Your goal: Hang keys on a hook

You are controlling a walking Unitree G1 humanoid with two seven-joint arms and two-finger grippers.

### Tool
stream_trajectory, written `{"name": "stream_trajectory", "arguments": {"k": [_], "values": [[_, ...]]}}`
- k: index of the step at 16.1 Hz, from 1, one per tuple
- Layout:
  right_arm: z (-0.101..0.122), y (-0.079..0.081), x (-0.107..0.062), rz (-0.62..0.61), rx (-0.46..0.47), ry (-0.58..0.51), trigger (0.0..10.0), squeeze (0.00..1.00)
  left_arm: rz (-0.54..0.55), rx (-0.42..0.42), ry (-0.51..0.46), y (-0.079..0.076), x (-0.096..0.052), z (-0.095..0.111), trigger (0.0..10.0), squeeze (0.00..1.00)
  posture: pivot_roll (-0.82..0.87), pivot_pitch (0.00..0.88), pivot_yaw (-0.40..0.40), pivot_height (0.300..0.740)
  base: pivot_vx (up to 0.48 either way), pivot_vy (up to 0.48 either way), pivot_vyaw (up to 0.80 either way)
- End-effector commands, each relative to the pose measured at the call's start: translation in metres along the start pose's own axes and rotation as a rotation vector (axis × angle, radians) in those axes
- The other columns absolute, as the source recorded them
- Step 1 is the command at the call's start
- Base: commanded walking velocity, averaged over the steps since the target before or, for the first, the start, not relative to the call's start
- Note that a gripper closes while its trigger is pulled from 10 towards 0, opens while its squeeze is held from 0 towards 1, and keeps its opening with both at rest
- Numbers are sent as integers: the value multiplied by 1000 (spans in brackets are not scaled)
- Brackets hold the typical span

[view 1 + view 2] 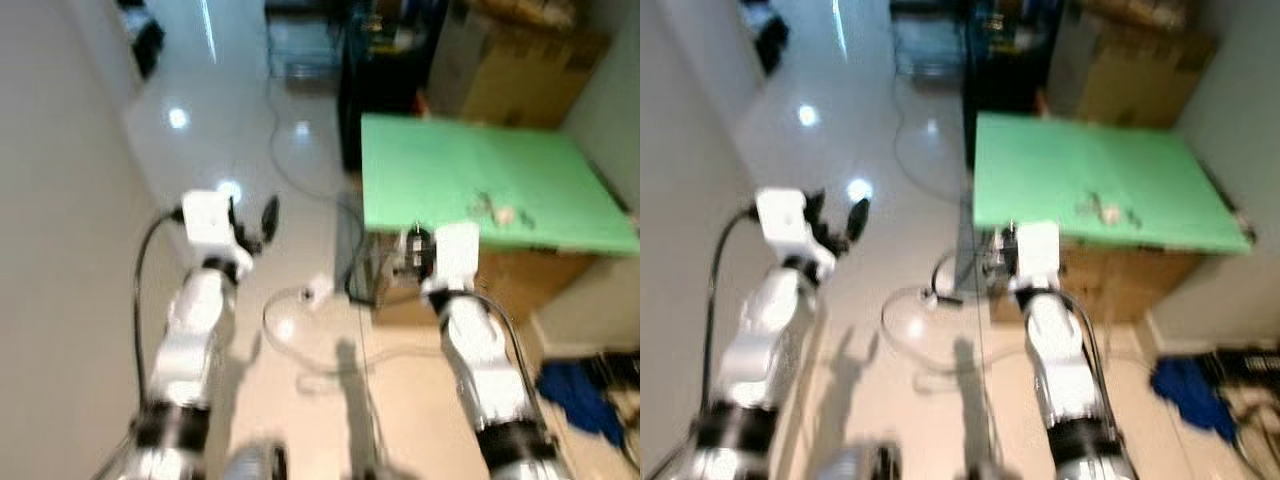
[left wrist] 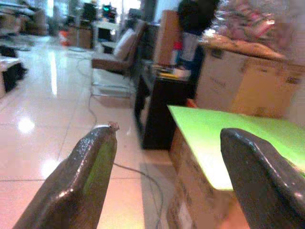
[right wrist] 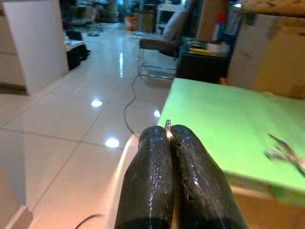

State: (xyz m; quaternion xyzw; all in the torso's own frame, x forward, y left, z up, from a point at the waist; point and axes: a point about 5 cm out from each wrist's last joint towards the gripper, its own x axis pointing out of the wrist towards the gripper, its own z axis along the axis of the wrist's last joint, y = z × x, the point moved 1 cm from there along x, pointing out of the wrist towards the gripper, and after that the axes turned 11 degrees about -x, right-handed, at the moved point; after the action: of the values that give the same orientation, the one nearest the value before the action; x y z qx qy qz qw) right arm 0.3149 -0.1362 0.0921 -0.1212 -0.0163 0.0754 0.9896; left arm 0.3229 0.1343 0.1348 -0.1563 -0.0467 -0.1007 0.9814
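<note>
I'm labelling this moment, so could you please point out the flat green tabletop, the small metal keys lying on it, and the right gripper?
flat green tabletop [image 1: 440,165]: left eye view, bare middle.
small metal keys [image 1: 497,209]: left eye view, middle of the bunch.
right gripper [image 3: 170,136]: right wrist view, between the fingertips.

Silver arms; white wrist blocks; black cables; glossy black fingers [image 2: 90,181].

No text, label, brand, number or sign can be read in any view. The cardboard boxes [image 2: 248,81] behind the green desk [image 1: 480,180] carry faint marks, but these are too blurred to make out.
</note>
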Motion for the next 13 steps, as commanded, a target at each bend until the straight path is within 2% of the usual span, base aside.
{"name": "stream_trajectory", "arguments": {"k": [1, 9, 10, 13], "values": [[3, -3, 1, -13, 11, -17, 10000, 20, -15, 18, -13, -4, 2, 4, 10000, 0, -92, 35, -37, 740, -315, 0, 0], [0, -2, 3, -14, 15, -7, 10000, 24, -35, 40, -4, -6, 0, 2, 10000, 0, -88, 23, -19, 740, -316, 0, 0], [0, -2, 3, -16, 16, -10, 10000, 27, -42, 39, -1, -8, 0, 1, 10000, 0, -89, 21, -16, 740, 0, 0, 0], [0, -2, 3, -15, 23, -16, 10000, 35, -65, 38, -1, -10, 0, 0, 10000, 0, -91, 10, -14, 740, 0, 0, 610]]}}
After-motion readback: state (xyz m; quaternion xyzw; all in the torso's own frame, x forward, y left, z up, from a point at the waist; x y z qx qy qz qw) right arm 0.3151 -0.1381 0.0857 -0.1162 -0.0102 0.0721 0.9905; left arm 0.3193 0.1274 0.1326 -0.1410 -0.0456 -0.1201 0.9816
